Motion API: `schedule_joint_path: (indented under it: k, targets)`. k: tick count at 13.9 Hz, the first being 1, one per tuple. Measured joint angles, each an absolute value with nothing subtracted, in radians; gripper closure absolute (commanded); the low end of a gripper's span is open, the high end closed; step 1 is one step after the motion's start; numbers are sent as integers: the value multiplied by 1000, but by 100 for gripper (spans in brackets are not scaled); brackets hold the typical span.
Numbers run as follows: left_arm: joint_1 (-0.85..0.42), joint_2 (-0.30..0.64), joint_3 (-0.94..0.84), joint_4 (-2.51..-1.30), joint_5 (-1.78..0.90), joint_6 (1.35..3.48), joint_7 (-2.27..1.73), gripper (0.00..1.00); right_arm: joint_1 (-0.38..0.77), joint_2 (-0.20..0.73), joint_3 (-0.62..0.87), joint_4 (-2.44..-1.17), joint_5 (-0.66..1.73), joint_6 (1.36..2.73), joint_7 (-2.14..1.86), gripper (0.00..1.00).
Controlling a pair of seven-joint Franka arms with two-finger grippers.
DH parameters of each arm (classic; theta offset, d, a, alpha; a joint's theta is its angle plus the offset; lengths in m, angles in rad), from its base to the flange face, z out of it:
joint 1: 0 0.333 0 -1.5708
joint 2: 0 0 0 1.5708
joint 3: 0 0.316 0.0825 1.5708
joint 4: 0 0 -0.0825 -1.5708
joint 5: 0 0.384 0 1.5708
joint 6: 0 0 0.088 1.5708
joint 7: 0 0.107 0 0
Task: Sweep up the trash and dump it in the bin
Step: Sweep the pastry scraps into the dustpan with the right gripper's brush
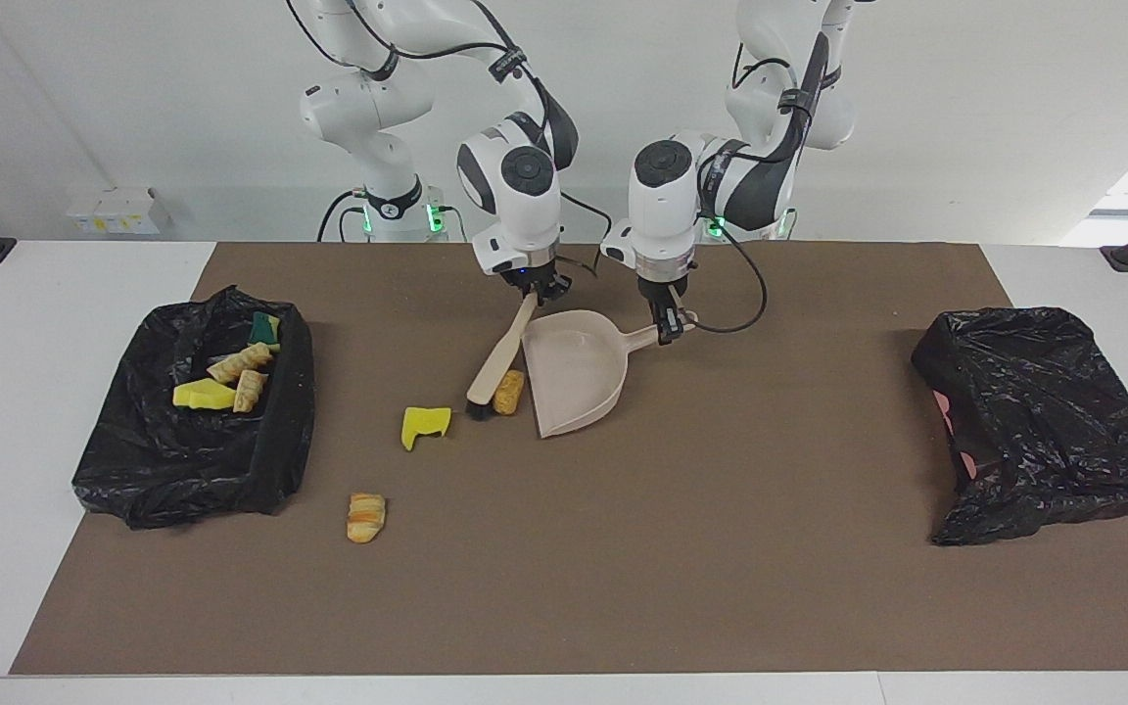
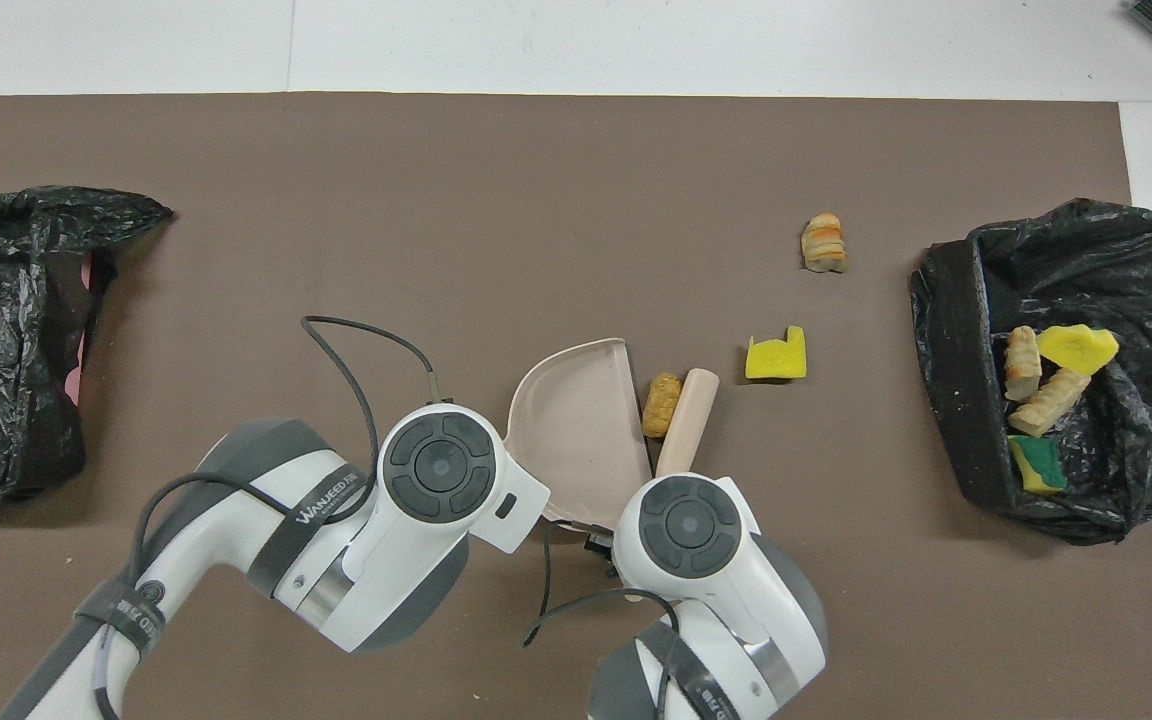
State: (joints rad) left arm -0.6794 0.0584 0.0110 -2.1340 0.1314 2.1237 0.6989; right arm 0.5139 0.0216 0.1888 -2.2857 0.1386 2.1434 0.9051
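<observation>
Evidently the right gripper [image 1: 546,286], clamped on the brush [image 1: 499,359], nudges a bread scrap [image 1: 508,392] toward the dustpan [image 1: 574,377], steadied in the left gripper [image 1: 668,328]'s clamp.

Illumination was bright, even and diffuse, apparently from overhead. Shadows under the dustpan [image 1: 579,377] and the black bags [image 1: 197,411] were short and soft. The brown mat [image 1: 623,548] showed no glare; the bag plastic carried small specular highlights. A window glow was overexposed at one edge of the facing view. Both views were sharp, without motion blur or obvious edge distortion.
</observation>
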Motion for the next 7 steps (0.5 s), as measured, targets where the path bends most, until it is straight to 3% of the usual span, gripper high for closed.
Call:
schedule_joint_path:
  k: [4, 7]
  targets:
    - [-670, 59, 15, -2140, 130, 2132, 698, 100, 595, -6, 192, -2279, 140, 2143, 713, 100]
    - [-628, 63, 21, -2141, 130, 2142, 731, 100, 523, -52, 183, -2257, 139, 2078, 538, 100]
